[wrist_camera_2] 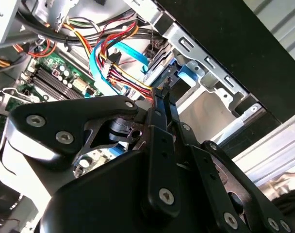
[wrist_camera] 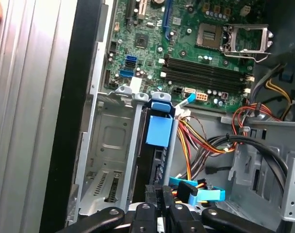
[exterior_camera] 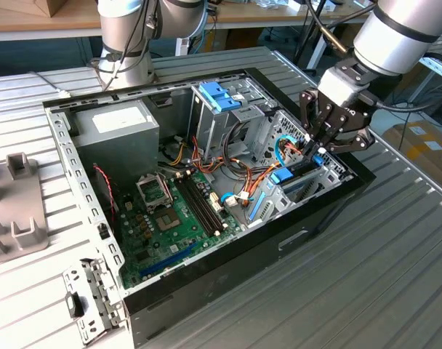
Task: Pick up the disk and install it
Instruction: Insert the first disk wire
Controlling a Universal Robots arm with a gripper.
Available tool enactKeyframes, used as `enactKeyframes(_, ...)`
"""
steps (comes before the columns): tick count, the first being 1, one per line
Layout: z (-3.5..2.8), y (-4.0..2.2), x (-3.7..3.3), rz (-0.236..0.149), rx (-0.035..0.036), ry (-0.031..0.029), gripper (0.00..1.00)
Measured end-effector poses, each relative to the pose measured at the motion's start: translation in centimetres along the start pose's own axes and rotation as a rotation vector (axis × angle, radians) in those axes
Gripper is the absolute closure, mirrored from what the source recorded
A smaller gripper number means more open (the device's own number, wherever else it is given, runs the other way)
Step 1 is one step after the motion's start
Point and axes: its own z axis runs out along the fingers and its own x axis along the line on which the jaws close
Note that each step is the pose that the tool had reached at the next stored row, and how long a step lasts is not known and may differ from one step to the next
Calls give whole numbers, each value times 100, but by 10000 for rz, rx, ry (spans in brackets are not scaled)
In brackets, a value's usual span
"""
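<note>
An open computer case is lying on its side on a ribbed metal tabletop, with the green circuit board exposed at its bottom. The gripper is being held down inside the case at the exterior view's right, over the drive bay by the case's front wall. In the exterior view its dark jaws are drawn close together, and the blue tab of the disk is sitting just below them.

In the first wrist view the disk is standing on edge in a slot of the drive bay, its dark body being framed by metal rails and its blue tab pointing toward the circuit board. The gripper is shown at the disk's near end, the jaws nearly together around that dark edge; whether they are actually pressing on it cannot be told. A bundle of red, yellow and orange wires is running just beside the disk, and a light-blue flat cable is lying next to the jaws.

In the second wrist view the gripper is pointing at the blue-railed disk in the bay, with coloured wires touching or just beside its tips.

A grey power supply box is sitting at the far corner of the case, and a blue clip is sitting atop the upper drive cage.
</note>
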Motion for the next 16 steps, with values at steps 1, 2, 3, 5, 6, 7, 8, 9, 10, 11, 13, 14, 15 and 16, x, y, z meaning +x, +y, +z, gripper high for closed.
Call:
enactKeyframes(1,0,0,0,181,11,0,84)
enactKeyframes(2,0,0,0,345,21,-1,84)
enactKeyframes(3,0,0,0,452,27,-1,84)
enactKeyframes(5,0,0,0,797,47,-1,84)
enactKeyframes(6,0,0,0,909,54,-1,84)
enactKeyframes(7,0,0,0,1124,67,1,84)
enactKeyframes(8,0,0,0,1235,73,1,84)
enactKeyframes(9,0,0,0,1344,80,0,84)
enactKeyframes(10,0,0,0,1518,90,0,84)
enactKeyframes(11,1,0,0,1604,94,0,84)
enactKeyframes(13,0,0,0,1620,96,1,84)
enactKeyframes(14,1,0,0,1620,96,0,84)
enactKeyframes(15,0,0,0,1621,96,1,84)
enactKeyframes(16,4,0,-1,1627,96,0,84)
